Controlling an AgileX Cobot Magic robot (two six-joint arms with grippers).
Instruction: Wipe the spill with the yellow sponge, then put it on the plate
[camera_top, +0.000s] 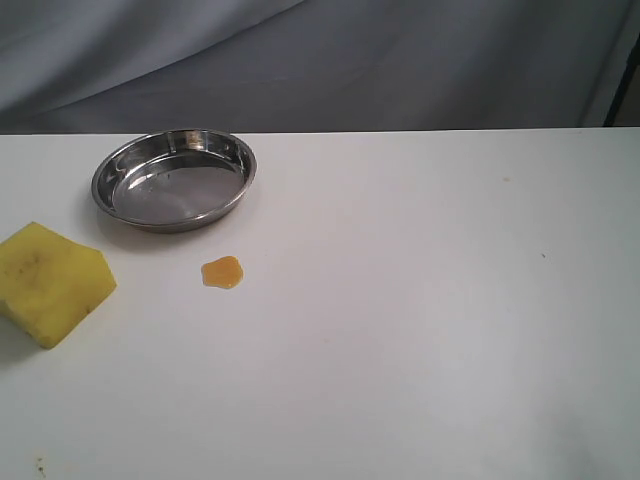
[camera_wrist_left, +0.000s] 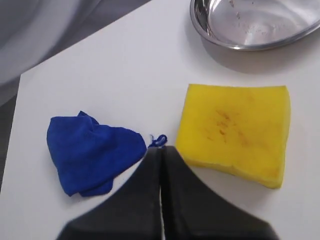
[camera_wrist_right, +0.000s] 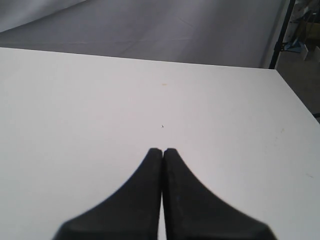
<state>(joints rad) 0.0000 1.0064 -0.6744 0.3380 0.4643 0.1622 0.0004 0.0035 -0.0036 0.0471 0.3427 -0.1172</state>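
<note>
The yellow sponge (camera_top: 50, 282) lies flat on the white table at the left edge of the exterior view, also seen in the left wrist view (camera_wrist_left: 235, 131). The small amber spill (camera_top: 222, 271) sits to its right, just in front of the steel plate (camera_top: 107, 173), whose rim shows in the left wrist view (camera_wrist_left: 197, 22). My left gripper (camera_wrist_left: 161, 149) is shut and empty, held high over the table, well away from the sponge. My right gripper (camera_wrist_right: 163, 150) is shut with nothing in it, over bare table. Neither gripper shows in the exterior view.
A crumpled blue cloth (camera_wrist_left: 92, 152) lies beside the sponge, on the side away from the plate. A grey curtain (camera_top: 320, 60) hangs behind the table. The table's far edge and a dark stand (camera_wrist_right: 280, 32) show in the right wrist view.
</note>
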